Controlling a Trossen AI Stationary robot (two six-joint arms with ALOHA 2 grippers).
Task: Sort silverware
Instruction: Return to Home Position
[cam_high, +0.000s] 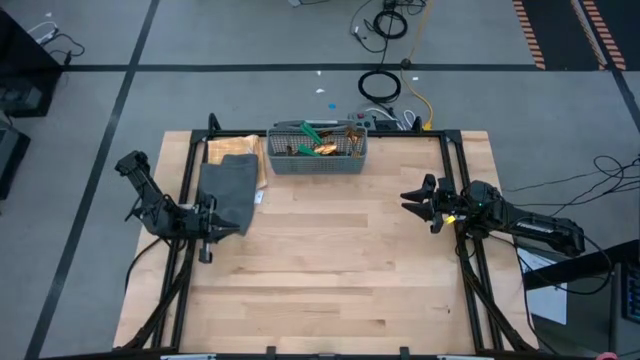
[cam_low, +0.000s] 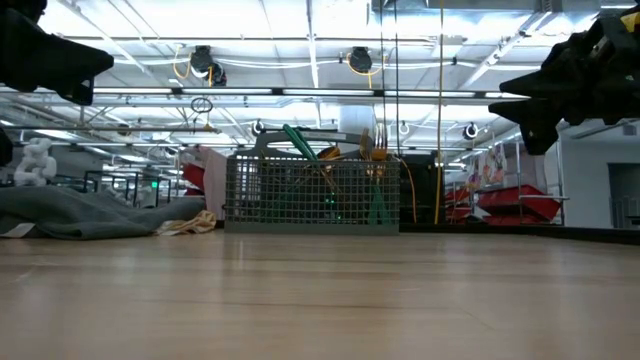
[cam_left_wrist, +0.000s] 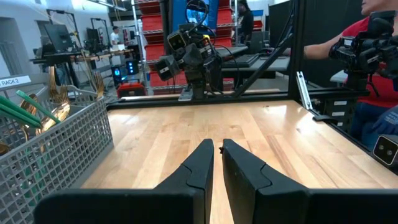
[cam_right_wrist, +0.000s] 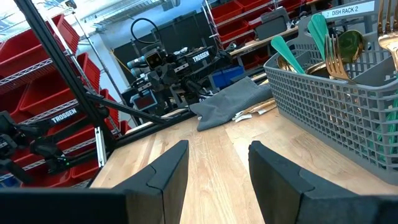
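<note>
Sorting looks done. All the silverware (cam_high: 318, 142) I can see stands in the grey mesh basket (cam_high: 316, 168) at the far edge of the surface (cam_high: 340, 270), gold heads and green handles poking up. None shows on the bare wood, though I can't see under the grey cloth (cam_high: 230, 190) beside the basket.

My left end effector (cam_left_wrist: 217, 148) hangs over the left edge near the cloth. It is narrow, fingers nearly touching, and holds nothing. My right end effector (cam_right_wrist: 217, 149) hangs over the right edge, well apart from the basket, partly open and empty.

Step in hand, I judge, is homing the arms. Next move needs no grasp: just fold both arms clear of the basket and cloth.
</note>
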